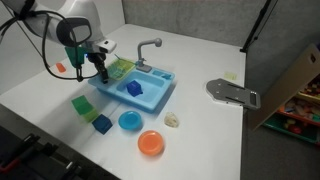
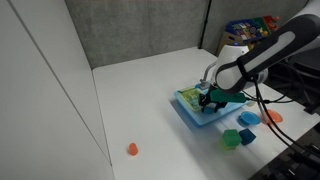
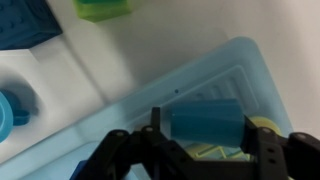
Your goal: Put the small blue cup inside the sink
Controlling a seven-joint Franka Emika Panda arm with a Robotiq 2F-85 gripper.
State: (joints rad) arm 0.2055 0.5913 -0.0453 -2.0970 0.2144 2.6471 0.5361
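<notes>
Closest in the wrist view, the gripper (image 3: 211,128) comes up from the bottom edge with its black fingers (image 3: 268,140) standing apart, one on each side of a blue tube (image 3: 205,122). The tube lies on its side on the yellow-green rack (image 3: 258,124), and what it is I can't tell. The right finger is right beside the tube and the left one leaves a sliver of sink showing, so I see no squeeze. The pale ribbed plastic of the sink (image 3: 235,70) spreads beyond, and a green block (image 3: 100,8) peeks in at the top edge. In an exterior view the orange dish (image 1: 151,143) is nearest, then the blue dish (image 1: 129,121) and a teal block (image 1: 102,123), with the green block (image 1: 82,104) further left. All of them sit on the white table (image 1: 210,140) in front of the sink (image 1: 166,93). The cup (image 1: 134,89), dark blue and blocky, sits down in the basin, below the grey faucet (image 1: 148,47). The gripper (image 1: 99,72) hangs over the rack end, apart from the cup. In an exterior view a small orange bit (image 2: 132,149) lies alone near the front of the table, well apart from the sink (image 2: 190,113). The arm (image 2: 262,55) reaches in from the right and the gripper (image 2: 207,99) is low over the sink. The cup is too small to pick out here.
</notes>
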